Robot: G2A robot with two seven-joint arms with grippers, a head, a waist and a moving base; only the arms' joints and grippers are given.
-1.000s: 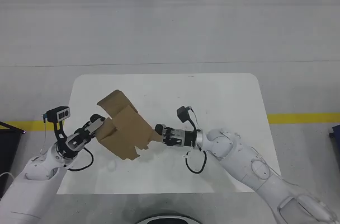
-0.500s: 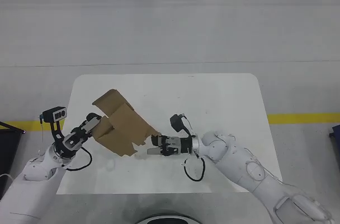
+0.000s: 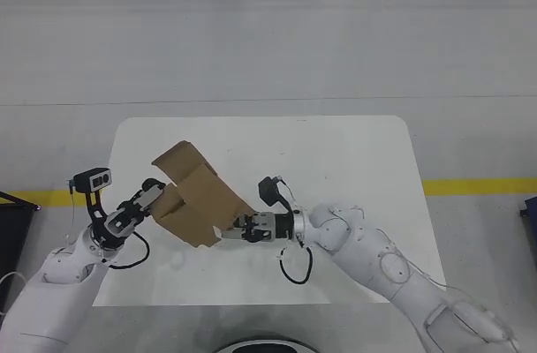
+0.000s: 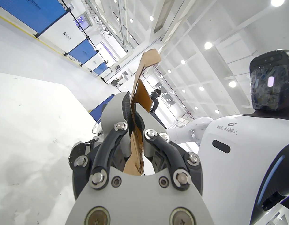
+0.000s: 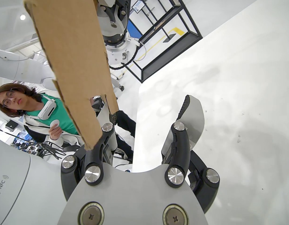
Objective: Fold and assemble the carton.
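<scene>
a brown carton [image 3: 198, 199], only partly folded, is held lifted and tilted over a white counter [image 3: 339, 159]. in the top view, with 12 o'clock taken as the side far from the robot, the carton is found toward 9 o'clock from the middle of the counter. one flap is raised at its 11 o'clock end, and a notched edge is turned toward 5 o'clock.

the left gripper [image 3: 154, 190] is placed at the 9 o'clock edge of the carton. in the left wrist view this gripper [image 4: 132, 108] is seen with its jaws closed tightly on a thin panel of the carton [image 4: 144, 94], which passes between them and rises beyond the tips.

the right gripper [image 3: 231, 233] is placed at the 5 o'clock corner of the carton. in the right wrist view its jaws [image 5: 150, 108] are spread wide apart and nothing is clamped between them. a torn edge of the carton [image 5: 71, 54] is seen over one finger [image 5: 109, 127], but it cannot be told whether the two are touching. the other finger [image 5: 191, 113] is seen apart from the carton, with the bare counter [image 5: 228, 71] behind it.

a yellow stripe [image 3: 480, 186] is seen on the floor beyond the 3 o'clock side of the counter.
</scene>
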